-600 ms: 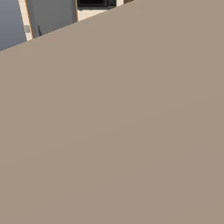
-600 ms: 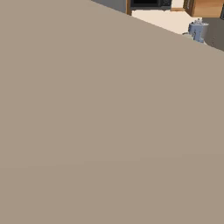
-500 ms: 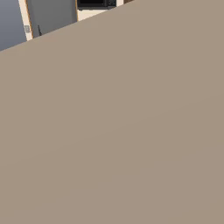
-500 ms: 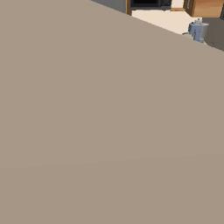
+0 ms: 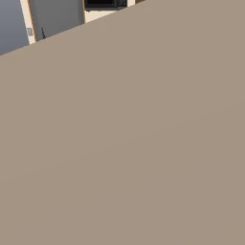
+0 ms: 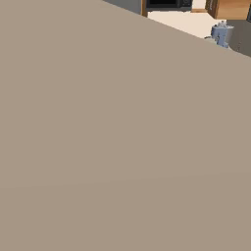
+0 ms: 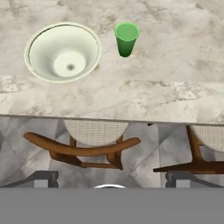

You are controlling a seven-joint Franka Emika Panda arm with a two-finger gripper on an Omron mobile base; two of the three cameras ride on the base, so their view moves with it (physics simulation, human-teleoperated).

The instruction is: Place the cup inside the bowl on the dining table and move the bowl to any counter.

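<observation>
In the hand view the cream-white bowl (image 7: 64,52) stands upright and empty on the marbled dining table (image 7: 175,92), near its edge. The small green cup (image 7: 126,38) stands upright just to the bowl's right, apart from it. My gripper (image 7: 111,180) is open. Its fingertips (image 7: 43,178) stand wide apart at the bottom of that view, off the table's edge and above the chairs, well short of cup and bowl, with nothing between them. A pale strip of counter (image 6: 179,22) shows far off in the right base view.
Two wooden chairs with woven seats (image 7: 89,146) (image 7: 205,153) are tucked under the table edge over a grey tiled floor. A flat tan surface (image 5: 134,143) (image 6: 112,137) blocks most of both base views. Beyond it are a black appliance (image 6: 169,5), a blue-grey vessel (image 6: 221,34) and a wooden cabinet (image 6: 233,9).
</observation>
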